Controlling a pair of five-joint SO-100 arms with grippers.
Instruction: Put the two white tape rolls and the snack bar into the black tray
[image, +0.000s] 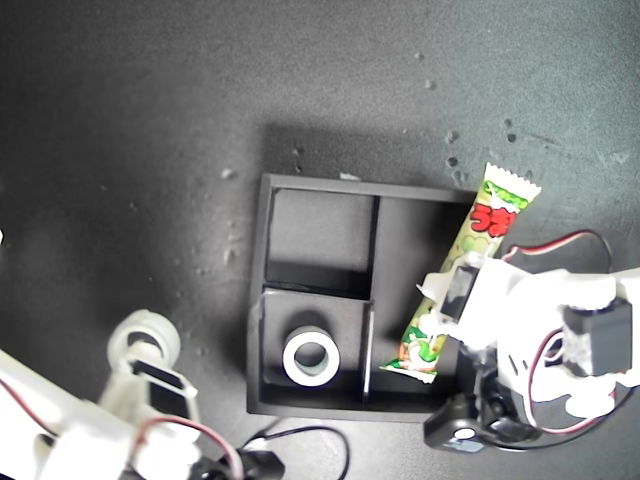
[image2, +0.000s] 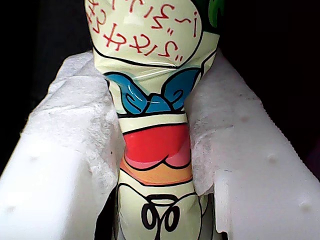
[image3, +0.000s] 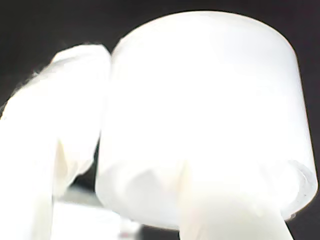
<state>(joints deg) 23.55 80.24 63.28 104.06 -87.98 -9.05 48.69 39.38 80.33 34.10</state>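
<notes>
One snack bar (image: 462, 272) (green-white, red lettering), crimped ends

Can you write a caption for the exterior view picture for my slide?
My first gripper holds the snack bar over the black tray; one tape roll sits inside.

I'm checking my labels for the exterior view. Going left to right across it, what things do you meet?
Tape roll held in my second hand → tape roll in the tray → snack bar held in my first hand.
</notes>
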